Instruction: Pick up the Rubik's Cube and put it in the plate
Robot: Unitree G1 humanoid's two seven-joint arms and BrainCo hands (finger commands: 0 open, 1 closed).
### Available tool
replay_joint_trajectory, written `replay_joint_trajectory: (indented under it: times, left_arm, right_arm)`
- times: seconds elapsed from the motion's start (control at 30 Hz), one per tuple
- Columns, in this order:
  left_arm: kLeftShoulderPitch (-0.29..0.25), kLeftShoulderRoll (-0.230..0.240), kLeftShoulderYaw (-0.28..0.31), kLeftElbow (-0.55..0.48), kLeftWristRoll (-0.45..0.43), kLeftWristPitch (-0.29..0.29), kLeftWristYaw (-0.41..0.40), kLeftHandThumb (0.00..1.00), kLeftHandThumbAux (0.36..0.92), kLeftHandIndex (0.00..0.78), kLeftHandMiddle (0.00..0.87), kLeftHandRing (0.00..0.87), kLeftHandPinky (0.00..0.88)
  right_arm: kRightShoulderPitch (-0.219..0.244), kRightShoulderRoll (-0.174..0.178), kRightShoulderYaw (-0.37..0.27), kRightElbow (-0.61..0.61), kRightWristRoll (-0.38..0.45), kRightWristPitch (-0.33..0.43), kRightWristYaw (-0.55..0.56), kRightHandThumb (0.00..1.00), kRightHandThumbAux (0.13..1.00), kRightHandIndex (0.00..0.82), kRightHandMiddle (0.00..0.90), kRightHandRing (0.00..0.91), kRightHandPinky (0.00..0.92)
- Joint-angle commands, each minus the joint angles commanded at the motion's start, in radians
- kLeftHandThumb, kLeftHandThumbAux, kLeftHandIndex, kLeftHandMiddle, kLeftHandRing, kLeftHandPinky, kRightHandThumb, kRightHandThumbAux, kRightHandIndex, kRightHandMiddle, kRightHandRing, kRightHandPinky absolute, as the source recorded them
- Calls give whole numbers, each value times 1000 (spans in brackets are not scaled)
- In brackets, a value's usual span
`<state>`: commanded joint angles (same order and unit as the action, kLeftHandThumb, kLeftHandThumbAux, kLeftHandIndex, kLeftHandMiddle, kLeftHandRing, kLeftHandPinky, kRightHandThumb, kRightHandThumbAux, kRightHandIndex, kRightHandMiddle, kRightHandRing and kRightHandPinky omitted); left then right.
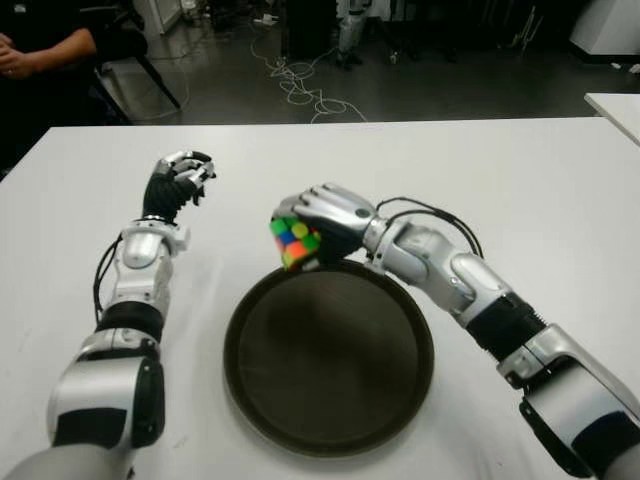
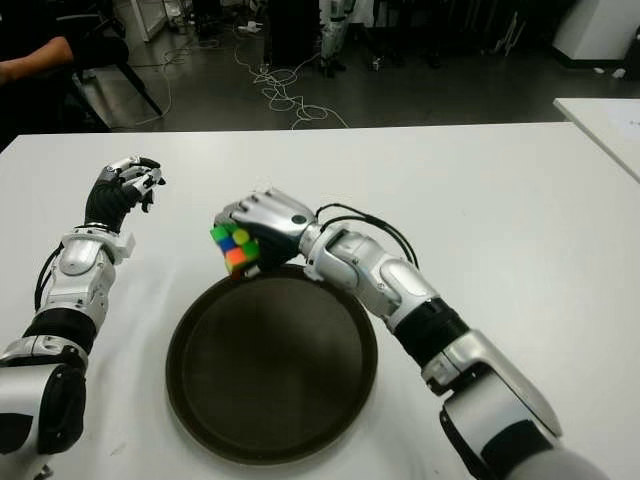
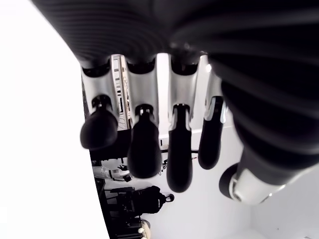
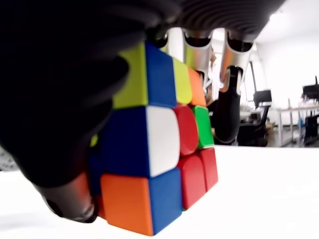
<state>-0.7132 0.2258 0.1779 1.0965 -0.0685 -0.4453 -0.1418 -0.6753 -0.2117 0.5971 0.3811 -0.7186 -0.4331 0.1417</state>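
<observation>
Right hand (image 1: 325, 222) is clamping the Rubik's Cube (image 1: 294, 241) at the dark plate's (image 1: 330, 440) 11 o'clock rim; left hand (image 1: 180, 182), curled and empty, is hovering over the white table (image 1: 500, 180) at 10 o'clock.

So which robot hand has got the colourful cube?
The right hand: its fingers are wrapped around the Rubik's Cube at the far rim of the dark plate. The left hand is curled and holds nothing.

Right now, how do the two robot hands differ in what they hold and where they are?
The right robot hand grips the Rubik's Cube at the plate's far rim; the left robot hand holds nothing, fingers curled. The right is central, the left out on the table. Both are silver and black.
</observation>
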Motion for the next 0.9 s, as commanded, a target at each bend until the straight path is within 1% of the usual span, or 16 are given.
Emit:
replay_joint_trajectory:
  times: [0.33,0.57,0.73,0.87,0.9]
  left_arm:
    - [0,-3,1,-5,-4,4,-2,837,666,413,544,698,753]
    - [2,-8,3,-13,-9,8,-2,838,665,414,547,704,759]
    - [3,-10,2,-16,-5,10,8,838,665,414,554,711,762]
    - [2,-11,0,-16,-1,11,17,838,665,414,548,706,759]
    - [2,-11,0,-16,0,12,18,838,665,414,548,705,759]
  right_arm:
    - [19,8,1,-12,38,-37,67,693,734,417,675,711,690]
    - [32,-1,-4,-29,38,-49,91,693,735,415,648,693,687]
    - [48,-17,-11,-55,37,-51,109,695,734,416,635,684,681]
    - [73,-43,-21,-93,34,-46,124,696,733,418,659,699,688]
    - [88,-56,-27,-116,38,-43,132,696,733,418,662,701,689]
